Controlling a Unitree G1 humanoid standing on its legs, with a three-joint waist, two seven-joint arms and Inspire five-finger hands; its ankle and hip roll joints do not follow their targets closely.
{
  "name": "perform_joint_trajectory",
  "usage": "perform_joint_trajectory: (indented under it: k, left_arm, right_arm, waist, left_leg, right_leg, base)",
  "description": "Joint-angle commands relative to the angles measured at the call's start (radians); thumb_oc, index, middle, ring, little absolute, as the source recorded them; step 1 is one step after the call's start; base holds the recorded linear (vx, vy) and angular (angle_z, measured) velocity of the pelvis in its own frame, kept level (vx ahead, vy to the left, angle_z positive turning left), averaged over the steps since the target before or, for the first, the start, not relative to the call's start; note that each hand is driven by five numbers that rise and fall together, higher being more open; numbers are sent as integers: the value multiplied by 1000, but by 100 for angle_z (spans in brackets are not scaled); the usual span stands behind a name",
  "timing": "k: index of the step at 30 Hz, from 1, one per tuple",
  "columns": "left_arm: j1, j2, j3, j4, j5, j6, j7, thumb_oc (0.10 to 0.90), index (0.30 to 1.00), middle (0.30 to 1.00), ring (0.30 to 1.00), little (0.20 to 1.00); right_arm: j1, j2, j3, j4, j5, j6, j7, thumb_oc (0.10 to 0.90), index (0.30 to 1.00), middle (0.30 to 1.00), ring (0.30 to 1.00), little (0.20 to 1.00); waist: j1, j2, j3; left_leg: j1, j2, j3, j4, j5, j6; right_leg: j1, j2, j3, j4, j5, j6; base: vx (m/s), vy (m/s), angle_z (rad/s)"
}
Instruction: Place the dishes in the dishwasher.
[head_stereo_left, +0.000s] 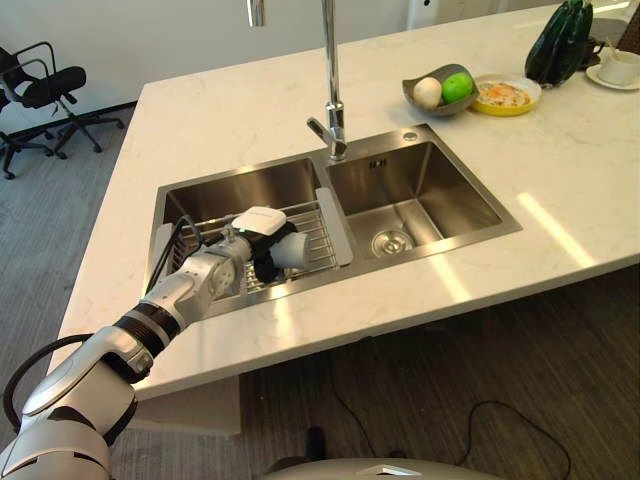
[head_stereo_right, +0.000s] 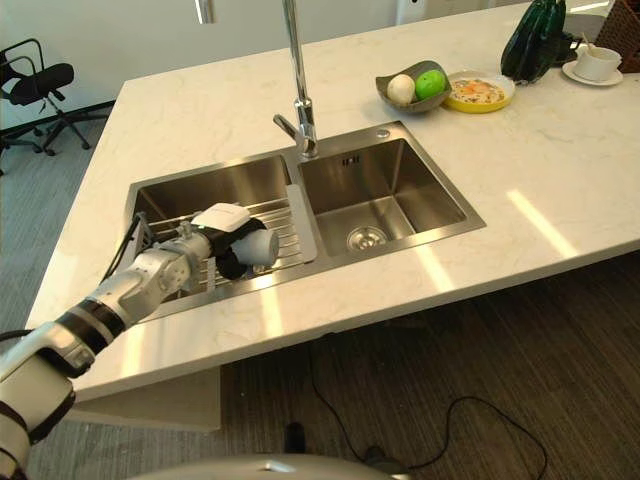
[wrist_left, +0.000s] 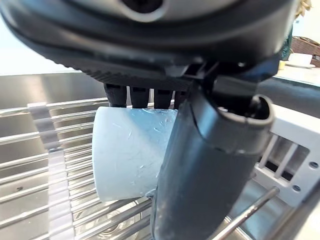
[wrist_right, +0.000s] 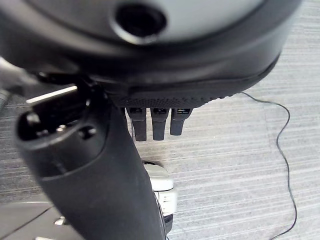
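We see the robot's left arm reaching in from the lower left, stretched forward and slightly upward across the front edge of the countertop (head_stereo_left: 250, 110), with the left hand (head_stereo_left: 262, 232) hanging over the left basin of the double sink (head_stereo_left: 250, 190). The hand is turned so that its back faces up and its palm faces toward the wire rack (head_stereo_left: 315, 238) that lies across that basin. In its grasp is a pale grey cup (head_stereo_left: 293, 250), tipped on its side with the bottom pointing toward the divider between the basins. From the left wrist view we can tell that the fingers (wrist_left: 142, 96) are curled over the far side of the cup (wrist_left: 130, 152) while the thumb (wrist_left: 205, 170) presses along its near side, so the cup is pinched firmly between them, just above the rack's bars (wrist_left: 45, 165). The tall faucet (head_stereo_left: 330, 80) stands behind the divider, well apart from the hand. The right basin, with its drain (head_stereo_left: 391, 241), holds no dish that we can make out. Farther back on the counter sit a grey bowl (head_stereo_left: 415, 98) with a white ball and a green ball in it, and touching it a yellow plate (head_stereo_left: 506, 96) of food. The right hand (wrist_right: 100, 165) shows in its own wrist view, hanging over the carpeted floor (wrist_right: 240, 150) with its fingers straight and holding nothing.
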Motion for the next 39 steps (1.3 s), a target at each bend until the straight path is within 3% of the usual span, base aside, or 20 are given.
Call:
perform_joint_trajectory:
  k: [1,5,10,12,13,16,18,19,20,22,24,26,29,30,31,33,35,37,38,39]
  left_arm:
    - [-134,0,5,50,44,-27,-28,400,300,300,300,300]
    - [-135,-1,-3,19,52,-40,-14,400,300,300,300,300]
    - [-79,119,137,-151,103,-99,183,400,300,300,300,300]
    - [-52,142,172,-182,119,-99,204,400,300,300,300,300]
    - [10,190,260,-249,142,-101,269,400,300,300,300,300]
    - [100,228,371,-327,154,-105,310,400,300,300,300,300]
    - [214,268,523,-444,141,-126,369,400,300,300,300,300]
    - [229,270,538,-453,142,-126,365,400,300,300,300,300]
    - [313,274,662,-526,98,-136,411,400,300,300,300,300]
    - [388,217,788,-607,25,-153,454,400,300,300,300,300]
    - [433,173,855,-647,-23,-167,469,400,300,300,300,300]
    - [519,39,976,-698,-167,-205,499,400,300,300,300,300]
    - [530,-30,1020,-707,-257,-228,534,400,300,300,300,300]
    - [547,-69,1042,-723,-302,-239,530,400,300,300,300,300]
    - [568,-128,1065,-742,-380,-276,512,400,300,300,300,300]
    - [578,-143,1079,-752,-402,-286,497,400,300,300,300,300]
    - [581,-152,1110,-746,-429,-301,494,400,300,300,300,300]
    - [576,-151,1122,-740,-444,-310,494,400,300,300,300,300]
    - [562,-161,1125,-734,-475,-321,494,400,300,300,300,300]
    - [569,-168,1127,-735,-492,-326,485,400,300,300,300,300]
  right_arm:
    - [-84,3,7,-29,38,-25,-7,800,900,900,900,900]
    - [-87,-1,8,-25,32,-28,-8,800,900,900,900,900]
    - [-49,16,-4,-35,31,-55,-21,800,900,900,900,900]
    - [-41,20,-4,-35,26,-57,-25,800,900,900,900,900]
    - [-29,35,-15,-27,17,-61,-40,800,900,900,900,900]
    - [-27,41,-24,-14,14,-62,-49,800,900,900,900,900]
    - [-36,51,-36,-5,8,-64,-58,800,900,900,900,900]
    - [-37,49,-32,-5,8,-64,-58,800,900,900,900,900]
    - [-44,57,-35,-6,0,-68,-65,800,900,900,900,900]
    - [-53,56,-30,-13,-9,-72,-80,800,900,900,900,900]
    - [-53,49,-28,-15,-17,-74,-84,800,900,900,900,900]
    - [-34,27,-29,-26,-49,-74,-89,800,900,900,900,900]
    - [-28,15,-40,-43,-63,-78,-91,800,900,900,900,900]
    - [-22,7,-52,-51,-61,-78,-90,800,900,900,900,900]
    - [0,-1,-85,-50,-56,-76,-89,800,900,900,900,900]
    - [3,-7,-97,-44,-48,-73,-86,800,900,900,900,900]
    - [8,-6,-108,-45,-34,-73,-72,800,900,900,900,900]
    - [7,2,-105,-53,-20,-76,-59,800,900,900,900,900]
    - [15,8,-110,-72,-4,-81,-48,800,900,900,900,900]
    - [23,13,-117,-80,6,-84,-45,800,900,900,900,900]
  waist:
    - [13,-50,31]
    - [17,-52,32]
    - [36,-61,27]
    - [35,-63,24]
    - [53,-67,21]
    - [61,-69,19]
    - [94,-71,24]
    - [89,-70,24]
    - [120,-71,33]
    - [147,-69,63]
    - [147,-62,68]
    - [183,-46,70]
    - [200,-50,75]
    - [191,-48,74]
    - [176,-59,73]
    - [164,-59,72]
    - [151,-70,66]
    - [142,-77,44]
    - [128,-82,19]
    - [125,-81,14]
  left_leg:
    - [69,-37,10,3,-138,17]
    - [69,-35,8,3,-136,14]
    - [70,-26,-11,3,-128,2]
    - [70,-24,-16,3,-126,-1]
    - [69,-19,-27,3,-119,-8]
    - [68,-12,-46,3,-112,-15]
    - [61,0,-72,12,-96,-26]
    - [61,1,-72,12,-96,-27]
    - [41,7,-89,38,-86,-36]
    - [-24,0,-117,88,-57,-50]
    - [-62,-8,-139,92,-37,-63]
    - [-141,-42,-170,45,57,-86]
    - [-171,-54,-127,28,63,-96]
    - [-182,-42,-89,44,64,-94]
    - [-144,18,0,78,35,-96]
    - [-121,46,15,97,21,-96]
    - [-34,135,61,110,-3,-113]
    - [27,215,103,94,22,-136]
    - [60,289,157,63,57,-174]
    - [62,316,194,45,74,-190]
  right_leg:
    - [-54,-42,-9,-12,77,65]
    - [-52,-41,-16,-12,76,65]
    - [-39,-37,-42,-12,67,58]
    - [-35,-36,-47,-12,64,55]
    - [-29,-32,-60,-12,58,48]
    - [-23,-25,-73,-12,51,39]
    - [-14,-13,-91,-12,44,25]
    - [-14,-12,-91,-12,44,25]
    - [-10,-7,-109,-12,40,14]
    - [-15,-10,-141,-12,35,6]
    - [-17,-12,-172,-12,23,4]
    - [-22,-23,-258,-12,9,-1]
    - [-23,-48,-323,-12,6,0]
    - [-28,-60,-360,-12,15,4]
    - [-23,-88,-414,-12,21,2]
    - [-21,-100,-438,-12,29,1]
    - [-18,-126,-490,-8,36,1]
    - [-21,-149,-535,-3,52,11]
    - [-12,-172,-574,-3,61,38]
    - [-8,-186,-603,-2,75,51]
  base:
    - [0,0,0]
    - [-22,-26,1]
    - [-24,-61,8]
    - [-13,-77,19]
    - [-19,-138,17]
    - [-9,-120,20]
    - [-17,-182,36]
    - [-15,-158,28]
    - [-38,-151,34]
    - [-100,-149,31]
    - [-64,-82,55]
    - [-94,-85,89]
    - [-122,-65,142]
    - [-296,-4,193]
    - [-254,19,175]
    - [-206,81,143]
    - [-223,151,150]
    - [-209,270,101]
    - [-248,439,119]
    - [-236,461,133]
